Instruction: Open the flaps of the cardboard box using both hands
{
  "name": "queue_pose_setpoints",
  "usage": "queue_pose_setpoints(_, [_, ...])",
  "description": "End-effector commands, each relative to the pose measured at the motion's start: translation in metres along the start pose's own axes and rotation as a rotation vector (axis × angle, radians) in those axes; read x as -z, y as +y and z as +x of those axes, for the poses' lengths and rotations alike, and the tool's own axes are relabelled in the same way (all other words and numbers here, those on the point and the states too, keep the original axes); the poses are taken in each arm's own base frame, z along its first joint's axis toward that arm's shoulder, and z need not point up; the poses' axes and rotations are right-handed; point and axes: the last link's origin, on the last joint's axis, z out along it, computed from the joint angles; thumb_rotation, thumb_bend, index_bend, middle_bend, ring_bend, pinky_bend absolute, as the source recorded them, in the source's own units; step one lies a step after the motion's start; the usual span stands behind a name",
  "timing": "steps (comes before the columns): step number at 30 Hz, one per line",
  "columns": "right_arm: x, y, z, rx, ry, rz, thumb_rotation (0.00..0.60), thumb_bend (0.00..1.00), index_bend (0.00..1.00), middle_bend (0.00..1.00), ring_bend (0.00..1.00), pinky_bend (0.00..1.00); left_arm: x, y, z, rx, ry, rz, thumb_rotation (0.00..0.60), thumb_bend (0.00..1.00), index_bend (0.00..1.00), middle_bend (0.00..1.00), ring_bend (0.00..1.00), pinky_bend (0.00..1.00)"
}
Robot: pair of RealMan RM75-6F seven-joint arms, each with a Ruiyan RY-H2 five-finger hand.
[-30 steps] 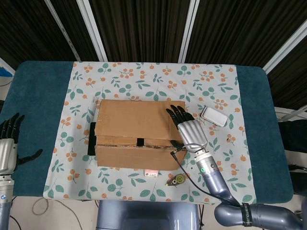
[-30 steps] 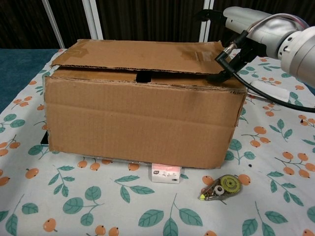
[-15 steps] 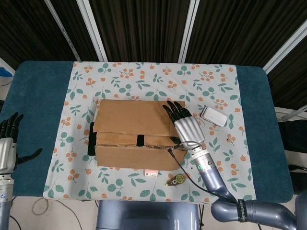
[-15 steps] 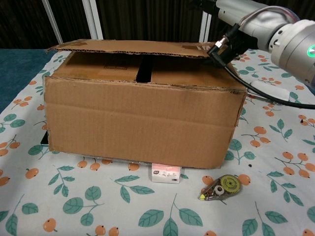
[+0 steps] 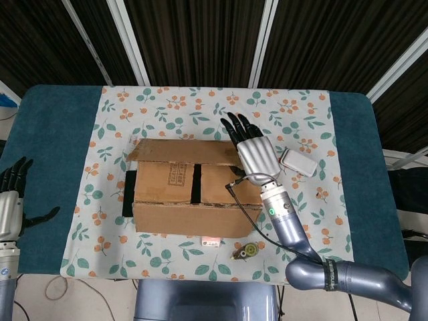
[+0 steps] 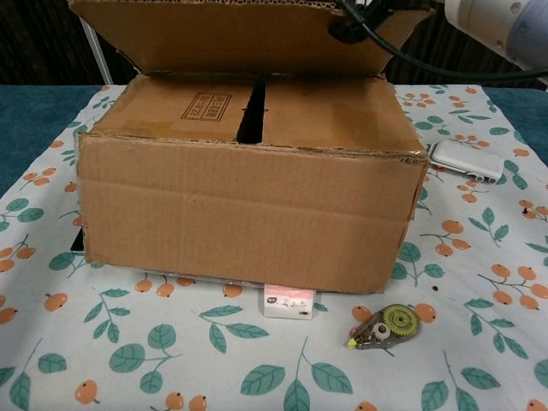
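The brown cardboard box (image 5: 190, 204) stands in the middle of the floral cloth. Its far long flap (image 5: 182, 152) is raised and stands up at the back (image 6: 227, 34). My right hand (image 5: 251, 152) lies flat against the flap's right end with its fingers stretched out, gripping nothing. The two inner flaps (image 6: 193, 107) lie flat, with a dark gap between them. The near long flap is not distinguishable. My left hand (image 5: 11, 200) hovers at the table's far left edge, fingers apart and empty, well away from the box.
A white case (image 5: 298, 162) lies right of the box. A correction tape dispenser (image 6: 384, 325) and a small white-pink packet (image 6: 288, 302) lie in front of it. A black object (image 5: 127, 194) sticks out at the box's left side. Teal table (image 5: 50, 134) borders the cloth.
The far flap has swung up from nearly flat to standing, pushed by my right hand, which moved up and away from me. The inner flaps now show. My left hand has stayed put.
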Motion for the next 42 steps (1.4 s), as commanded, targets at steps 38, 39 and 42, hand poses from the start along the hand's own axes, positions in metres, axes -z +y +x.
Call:
queue_pose_setpoints(38, [-0.137, 0.007, -0.007, 0.243, 0.047, -0.077, 0.600, 0.23, 0.00, 0.00, 0.00, 0.22, -0.007, -0.003, -0.003, 0.025, -0.026, 0.042, 0.600, 0.05, 0.00, 0.00, 0.00, 0.01])
queue_pose_setpoints(39, [-0.138, 0.008, -0.007, 0.241, 0.046, -0.080, 0.600, 0.23, 0.00, 0.00, 0.00, 0.22, -0.007, -0.003, -0.003, 0.024, -0.026, 0.043, 0.600, 0.05, 0.00, 0.00, 0.00, 0.01])
queue_pose_setpoints(42, [-0.142, 0.008, -0.008, 0.238, 0.052, -0.087, 0.600, 0.23, 0.00, 0.00, 0.00, 0.22, -0.007, -0.003, -0.003, 0.021, -0.026, 0.043, 0.600, 0.05, 0.00, 0.00, 0.00, 0.01])
